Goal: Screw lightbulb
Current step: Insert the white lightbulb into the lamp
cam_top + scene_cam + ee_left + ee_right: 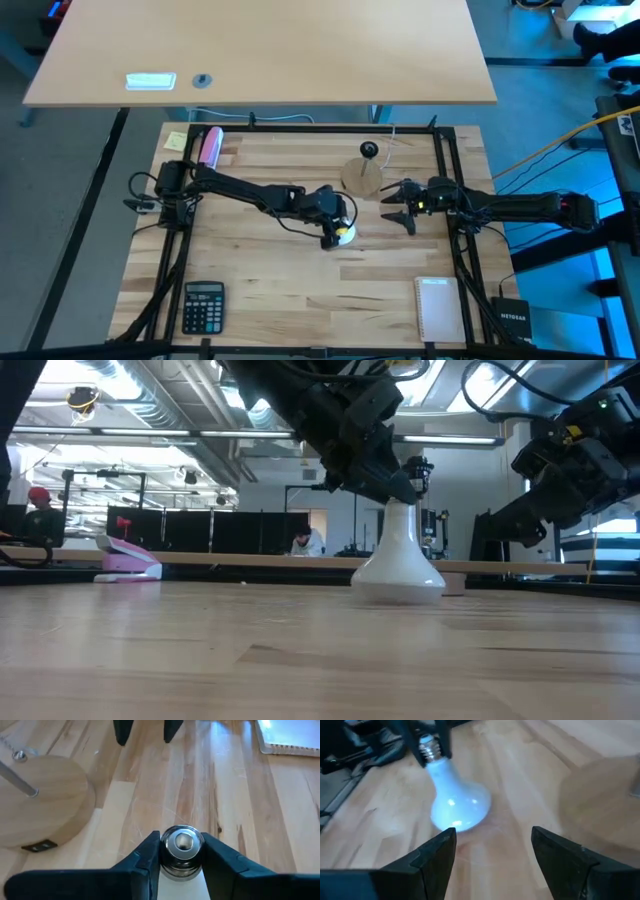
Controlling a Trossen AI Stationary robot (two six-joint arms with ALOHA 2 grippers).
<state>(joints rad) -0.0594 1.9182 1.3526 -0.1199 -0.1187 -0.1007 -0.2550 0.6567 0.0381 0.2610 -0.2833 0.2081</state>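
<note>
1. Left gripper (182, 857): jaws closed on the silvery screw base of the lightbulb (455, 802), one finger on each side of the threads. Gripping the metal base rather than the glass presumably gives a firm hold for carrying and turning.

2. Lightbulb: stands near the middle of the table (300, 290), globe down and base up. In the low view the wide white dome appears to rest on the wood, though contact cannot be confirmed at that angle. The glass is smooth and white, flaring from a narrow neck to a broad dome; the base ends in a round metal contact, seen end-on in the left wrist view.

3. Right gripper (492, 847): jaws open and empty, held above the table just beside the bulb and pointed toward it, probably ready to receive or steady it.

4. Wooden disc (362, 176): round base lying flat, near the bulb and toward the far edge; a black socket (370, 150) sits on a post rising from it. The bulb is not yet in the socket, so the screwing step remains undone.
</note>
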